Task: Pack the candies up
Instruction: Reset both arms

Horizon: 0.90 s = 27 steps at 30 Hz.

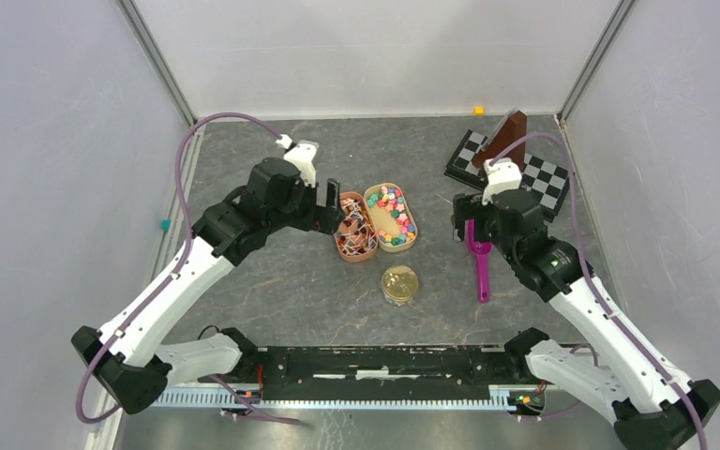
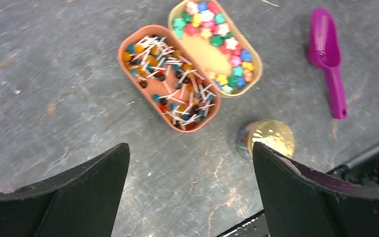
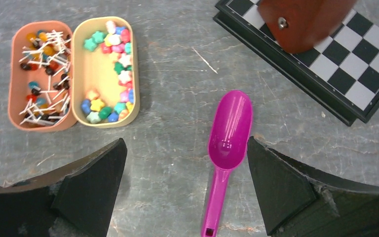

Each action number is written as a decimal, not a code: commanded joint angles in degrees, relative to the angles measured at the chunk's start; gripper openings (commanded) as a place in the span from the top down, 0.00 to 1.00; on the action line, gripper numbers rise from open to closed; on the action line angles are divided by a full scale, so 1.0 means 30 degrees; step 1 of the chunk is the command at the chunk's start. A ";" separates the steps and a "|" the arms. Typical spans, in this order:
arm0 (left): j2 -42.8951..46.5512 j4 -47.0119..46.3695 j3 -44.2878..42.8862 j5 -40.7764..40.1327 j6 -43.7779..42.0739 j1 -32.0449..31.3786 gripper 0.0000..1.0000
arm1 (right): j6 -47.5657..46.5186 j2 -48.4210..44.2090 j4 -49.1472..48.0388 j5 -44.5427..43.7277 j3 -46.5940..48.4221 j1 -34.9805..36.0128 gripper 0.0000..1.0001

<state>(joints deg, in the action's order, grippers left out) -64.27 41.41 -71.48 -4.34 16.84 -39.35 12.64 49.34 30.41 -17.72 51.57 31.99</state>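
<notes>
The candies point(image 1: 392, 201), tiny bright stars, lie in a tan oval tray point(image 1: 415, 231) at the table's middle. They also show in the left wrist view point(image 2: 234, 60) and the right wrist view point(image 3: 124, 61). A small jar with a gold lid point(image 1: 400, 283) stands just in front of the trays. A purple scoop point(image 1: 479, 262) lies flat to the right. My left gripper point(image 1: 333, 202) is open and empty, left of the trays. My right gripper point(image 1: 464, 228) is open and empty above the scoop's bowl point(image 3: 229, 128).
An orange-brown oval tray point(image 1: 339, 246) of small white-sticked lollipops touches the tan tray's left side. A folded chessboard point(image 1: 544, 183) with a brown wooden block point(image 1: 509, 136) on it lies at the back right. Grey walls enclose the table.
</notes>
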 commanded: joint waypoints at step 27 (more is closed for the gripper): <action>1.0110 -0.5908 0.6455 -0.0669 -0.2167 0.1805 0.00 | -0.1075 -0.8179 -0.7041 0.2978 -0.6301 -0.2774 0.02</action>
<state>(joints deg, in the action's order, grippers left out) -36.80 28.80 -53.47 -8.51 13.69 -34.13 10.76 27.79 14.98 -9.85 34.48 23.77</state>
